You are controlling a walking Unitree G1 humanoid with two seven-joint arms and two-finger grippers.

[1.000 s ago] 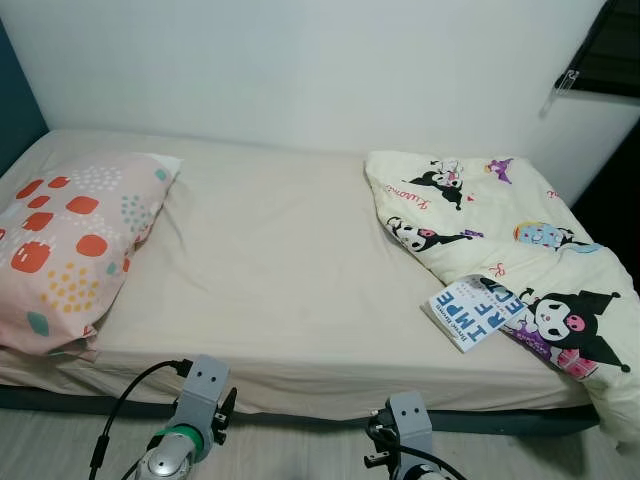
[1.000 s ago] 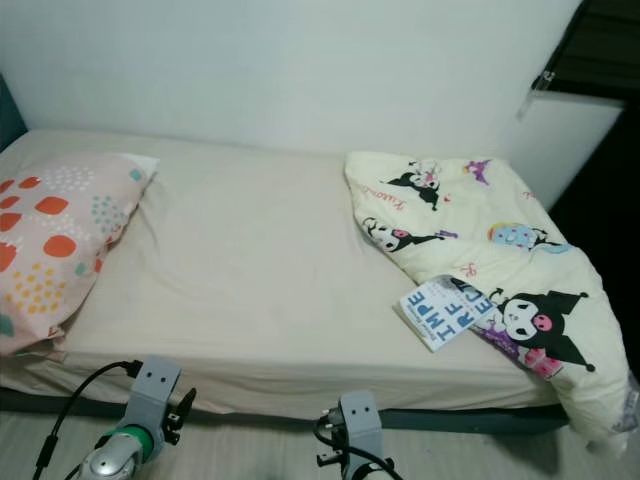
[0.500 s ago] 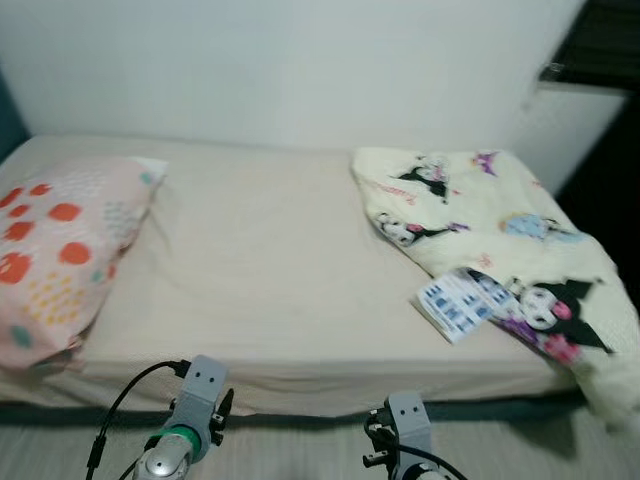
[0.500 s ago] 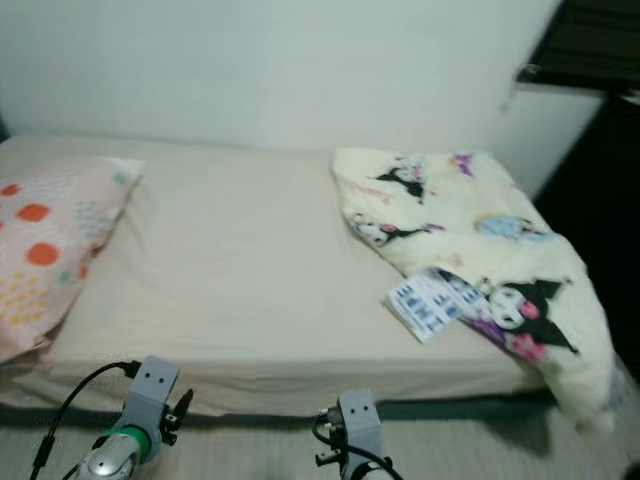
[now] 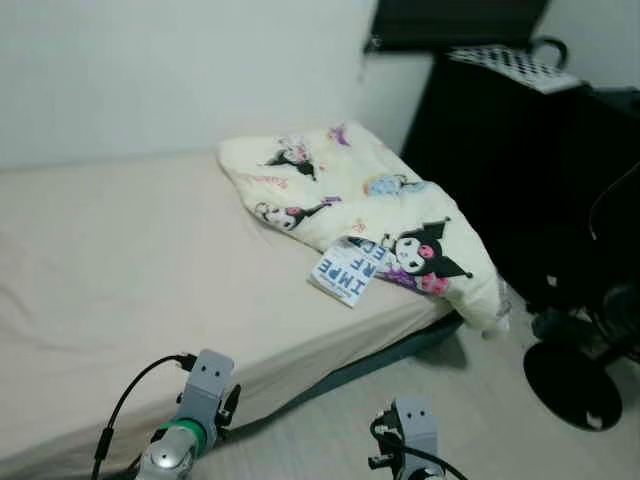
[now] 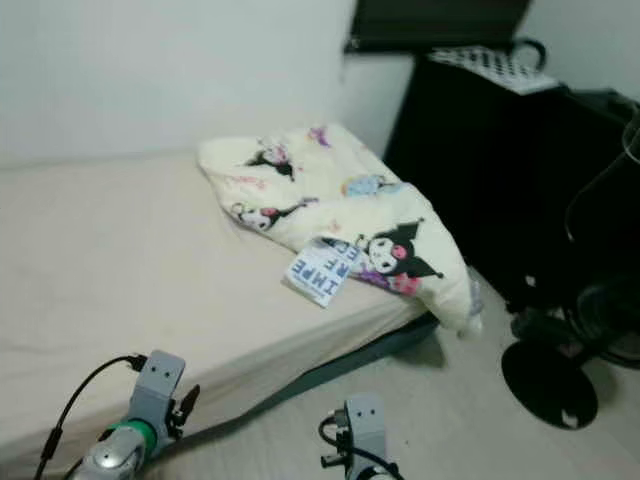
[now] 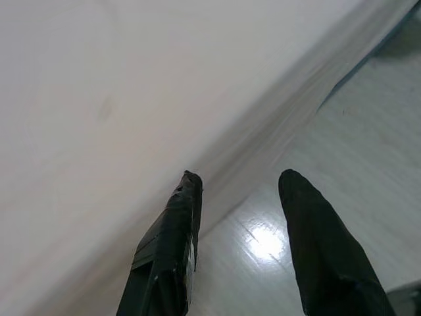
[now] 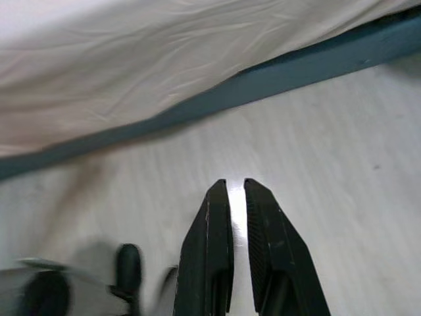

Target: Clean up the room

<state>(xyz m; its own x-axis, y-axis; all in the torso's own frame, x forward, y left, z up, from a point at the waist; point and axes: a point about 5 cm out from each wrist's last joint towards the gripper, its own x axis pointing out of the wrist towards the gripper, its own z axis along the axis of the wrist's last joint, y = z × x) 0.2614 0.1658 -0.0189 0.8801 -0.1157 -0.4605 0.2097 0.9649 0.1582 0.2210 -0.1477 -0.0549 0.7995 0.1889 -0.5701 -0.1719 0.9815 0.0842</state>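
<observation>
A cream bed [image 5: 120, 260] stands along the white wall. On its right end lies a crumpled cream blanket [image 5: 340, 190] printed with cartoon characters, one corner hanging over the mattress edge. A white booklet with blue letters [image 5: 348, 270] rests against the blanket's front edge. Both arms hang low in front of the bed. My left gripper [image 7: 240, 181] is open over the floor beside the mattress side, holding nothing. My right gripper [image 8: 235, 184] is shut and empty, pointing at the pale floor near the dark bed base [image 8: 296, 69].
Black furniture [image 5: 500, 150] stands right of the bed, with a checkered board [image 5: 510, 68] on top. A black fan base [image 5: 570, 370] sits on the pale floor [image 5: 470, 400] at the right. Open floor lies between bed and fan.
The camera has swung to the right: the pillow has left the picture, and the black furniture and fan base have come in. Both arms hang as before.
</observation>
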